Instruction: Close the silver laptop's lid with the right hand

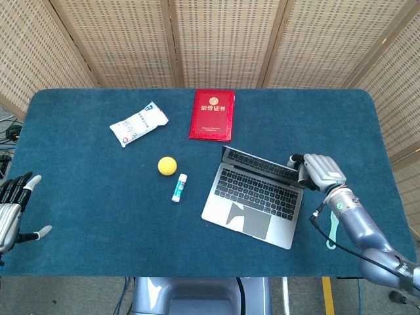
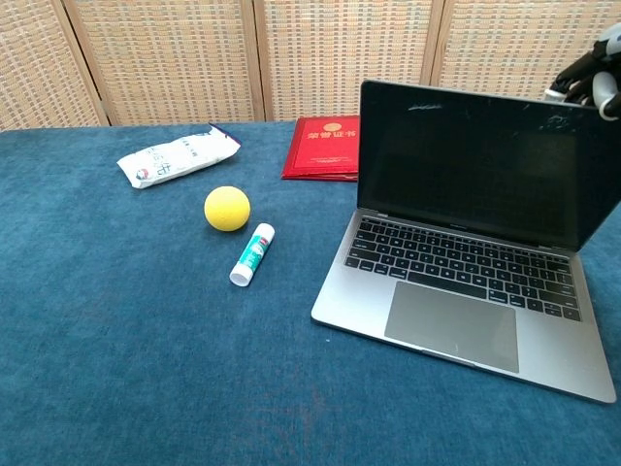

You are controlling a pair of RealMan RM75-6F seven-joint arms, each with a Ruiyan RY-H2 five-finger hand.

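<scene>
from overhead, the silver laptop (image 1: 257,197) sits right of centre on the blue table (image 1: 85,197), lid tipped partway forward, the right hand (image 1: 316,170) pressing its far corner, fingers curled over the edge. left hand (image 1: 12,210) idles spread (holding nothing). from the chest, the lid is not yet down; next comes a steady downward push.

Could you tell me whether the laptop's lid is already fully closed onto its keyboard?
No, the laptop's lid stands raised above the exposed keyboard, with the right hand at its top edge.
</scene>
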